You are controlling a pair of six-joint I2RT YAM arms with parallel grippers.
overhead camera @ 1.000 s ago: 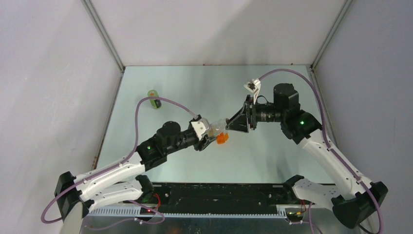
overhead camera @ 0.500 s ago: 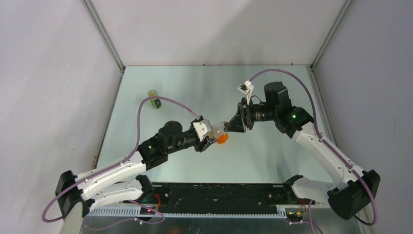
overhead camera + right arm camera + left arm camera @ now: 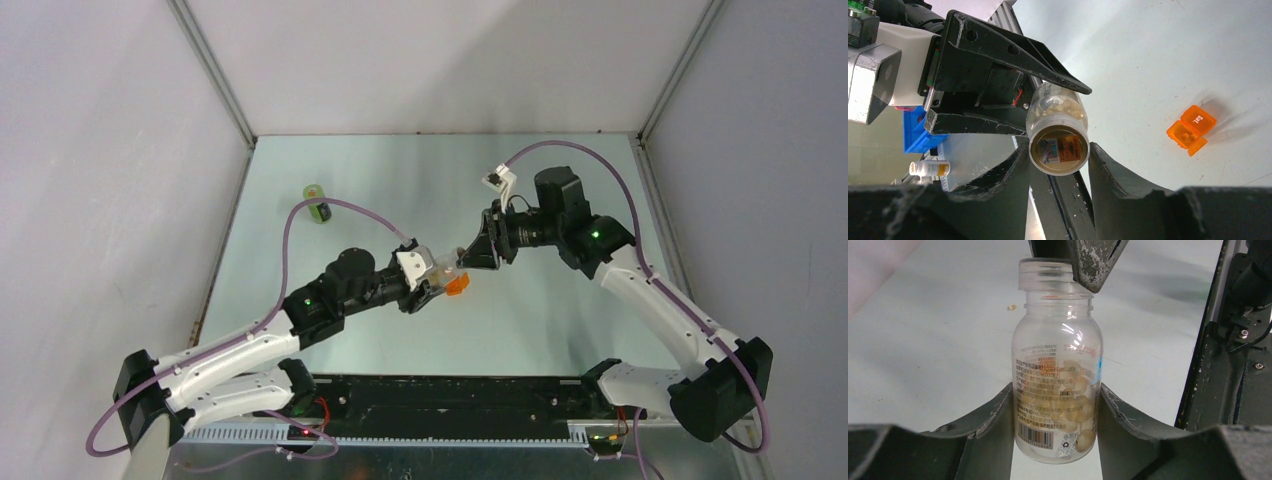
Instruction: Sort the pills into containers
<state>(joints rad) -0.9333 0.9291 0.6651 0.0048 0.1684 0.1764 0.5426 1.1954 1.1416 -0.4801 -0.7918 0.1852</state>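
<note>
A clear pill bottle (image 3: 1057, 370), holding several pale yellow pills, is raised over the table between both arms. My left gripper (image 3: 1055, 395) is shut on the bottle's lower body. My right gripper (image 3: 1059, 150) is shut on its clear cap (image 3: 1059, 149), one finger (image 3: 1093, 265) lying against the neck. From above, the bottle (image 3: 447, 266) bridges the two grippers. The orange box (image 3: 1191, 130) lies open on the table below, pills in one recess. The green bottle (image 3: 317, 203) lies at the far left. A clear orange-labelled vial (image 3: 929, 168) shows beside a blue block.
One loose pill (image 3: 1011, 307) lies on the table beyond the bottle. A black rail (image 3: 450, 395) runs along the near edge between the arm bases. Grey walls enclose the table on three sides. The left arm's purple cable (image 3: 330, 205) arcs over the green bottle.
The right arm has swung left and lowered, its wrist turning while its fingers stay on the cap. The left arm and the bottle have barely moved.
</note>
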